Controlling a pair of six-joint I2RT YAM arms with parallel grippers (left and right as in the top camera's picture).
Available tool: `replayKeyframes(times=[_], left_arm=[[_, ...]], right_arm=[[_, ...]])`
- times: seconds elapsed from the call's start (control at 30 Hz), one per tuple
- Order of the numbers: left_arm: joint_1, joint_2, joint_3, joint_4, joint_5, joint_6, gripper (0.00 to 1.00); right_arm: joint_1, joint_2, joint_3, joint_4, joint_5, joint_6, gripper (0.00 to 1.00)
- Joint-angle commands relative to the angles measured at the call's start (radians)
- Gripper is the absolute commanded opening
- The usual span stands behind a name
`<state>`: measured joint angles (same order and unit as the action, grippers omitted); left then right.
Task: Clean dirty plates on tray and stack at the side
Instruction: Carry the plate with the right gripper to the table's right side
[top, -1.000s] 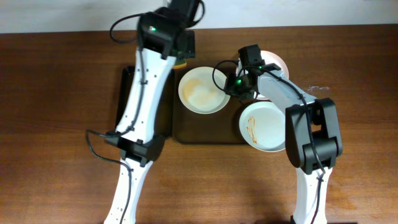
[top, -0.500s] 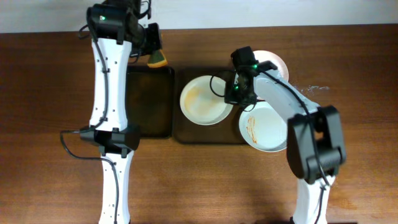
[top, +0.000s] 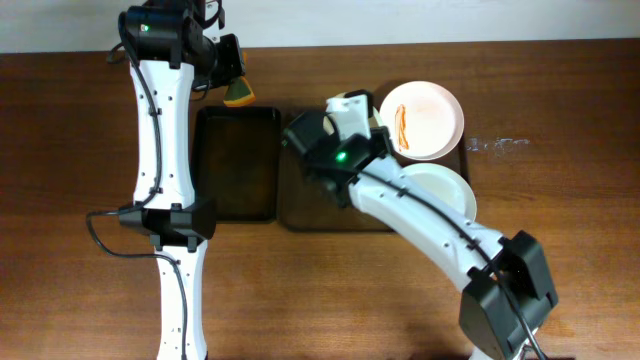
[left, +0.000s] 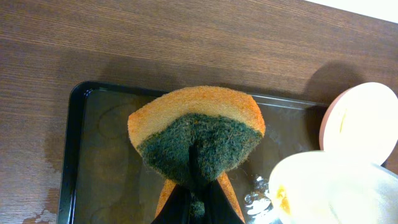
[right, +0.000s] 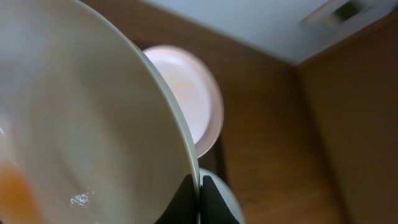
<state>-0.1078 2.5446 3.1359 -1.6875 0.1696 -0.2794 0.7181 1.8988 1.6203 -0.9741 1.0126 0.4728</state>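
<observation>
The right gripper (right: 199, 186), fingers clamped on the rim of a sauce-smeared plate (right: 87, 124), holds it just right of the sponge (left: 196, 134), which the left gripper (left: 196, 183) pinches over the black tray (left: 81, 162).

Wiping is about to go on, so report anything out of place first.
The streaked plate straddles the tray at its far rim, partly over the table, so it likely sits tilted. A pale, wet-looking smear marks the table right of it. The right fingers clamp another sauced plate by its rim.
</observation>
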Motion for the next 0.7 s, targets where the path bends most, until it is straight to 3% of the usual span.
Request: replayKeyframes(times=[0.0,0.2,0.37,0.43,0.67], left_arm=[[0.007,0.009,-0.018,-0.001,0.017,0.012,0.0],[0.007,0.009,-0.019,-0.001,0.018,0.012,0.0],[0.007,0.009,-0.019,-0.001,0.018,0.012,0.0],[0.007,0.009,-0.019,-0.001,0.018,0.012,0.0],[0.007,0.009,-0.019,-0.001,0.018,0.012,0.0]], right_arm=[[0.063,-0.006,0.003,-0.006,0.322,0.042,0.04],[0.136,-0.007,0.003,0.003,0.542,0.042,0.04],[0.144,-0.007,0.003,0.013,0.557,0.042,0.04],[0.132,-0.007,0.003,0.012,0.481,0.041,0.04],[-0.079,-0.049,0.003,0.007,-0.235,0.04,0.04]])
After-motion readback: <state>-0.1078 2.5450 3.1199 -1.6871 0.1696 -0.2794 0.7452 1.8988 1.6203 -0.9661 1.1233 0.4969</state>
